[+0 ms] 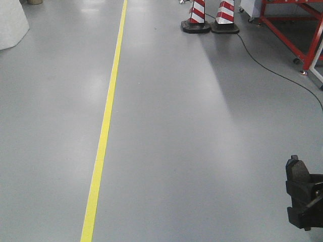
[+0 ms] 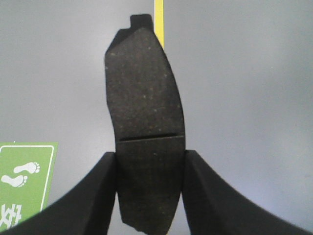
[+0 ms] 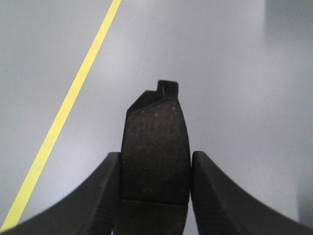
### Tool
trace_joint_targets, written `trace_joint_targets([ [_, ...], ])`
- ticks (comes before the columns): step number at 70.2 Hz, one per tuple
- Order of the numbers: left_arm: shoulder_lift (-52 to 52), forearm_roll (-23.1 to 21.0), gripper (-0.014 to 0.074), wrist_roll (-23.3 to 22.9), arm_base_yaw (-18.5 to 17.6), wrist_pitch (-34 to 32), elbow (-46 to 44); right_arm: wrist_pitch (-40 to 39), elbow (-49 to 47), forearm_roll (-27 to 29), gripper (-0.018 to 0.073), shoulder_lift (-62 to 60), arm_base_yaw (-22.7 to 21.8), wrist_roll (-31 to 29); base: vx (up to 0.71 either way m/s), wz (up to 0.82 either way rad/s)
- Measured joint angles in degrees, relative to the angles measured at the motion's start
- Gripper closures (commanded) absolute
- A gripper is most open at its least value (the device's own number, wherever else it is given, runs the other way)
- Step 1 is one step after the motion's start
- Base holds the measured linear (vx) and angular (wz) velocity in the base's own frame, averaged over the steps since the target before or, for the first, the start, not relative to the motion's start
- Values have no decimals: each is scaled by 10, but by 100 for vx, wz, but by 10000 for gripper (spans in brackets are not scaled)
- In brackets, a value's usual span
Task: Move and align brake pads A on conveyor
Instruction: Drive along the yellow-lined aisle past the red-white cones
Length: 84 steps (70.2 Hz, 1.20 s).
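Holding a brake pad (image 2: 144, 98) pinched in the left fingers (image 2: 95, 196) and a second pad (image 3: 155, 132) pinched in the right fingers (image 3: 215, 196), each long axis jutting straight ahead of them, over floor (image 1: 202, 126), conveyor unseen

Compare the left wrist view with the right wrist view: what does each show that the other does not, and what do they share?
Only the left wrist view shows a green floor sign with white footprints, and the left gripper shut on its brake pad. Only the right wrist view shows the right gripper shut on a second brake pad, with the yellow line running long and diagonal. Both show a clamped pad, the grey floor beneath and some yellow line; neither shows the conveyor.
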Motion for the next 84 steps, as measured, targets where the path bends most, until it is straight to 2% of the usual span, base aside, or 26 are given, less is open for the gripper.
trace_joint_targets([
  [84, 0, 0, 405, 0, 0, 0, 0, 0, 0, 0, 563, 0, 0, -1, 28, 4],
])
